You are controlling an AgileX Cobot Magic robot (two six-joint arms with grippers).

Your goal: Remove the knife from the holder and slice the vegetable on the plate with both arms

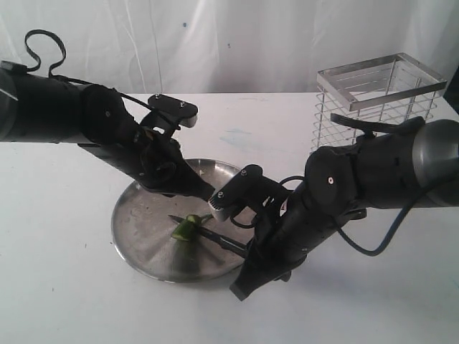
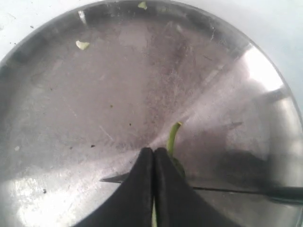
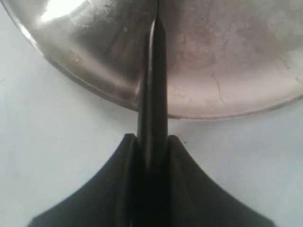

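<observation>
The right gripper point(image 3: 151, 142) clamps the knife point(image 3: 153, 80) by its handle so the blade reaches over the plate point(image 1: 140, 233), across the vegetable point(image 1: 186, 228) mid-plate; the left gripper point(image 2: 154, 155), fingers pressed together, hovers above the plate

Right gripper point(image 3: 151, 142) had both black fingers point(image 3: 118, 179) closed tight on the knife point(image 3: 152, 85), one finger pressed to each side of its dark handle, no gap visible. The knife ran straight out from between the fingers, crossed the raised rim of the plate point(image 3: 227, 61) and narrowed to a thin dark line over the shiny steel, blade seen edge-on with its tip cut off at the frame edge. The plate sat on a plain white table point(image 3: 57, 142), and the fingers were off the plate, over that white surface.
</observation>
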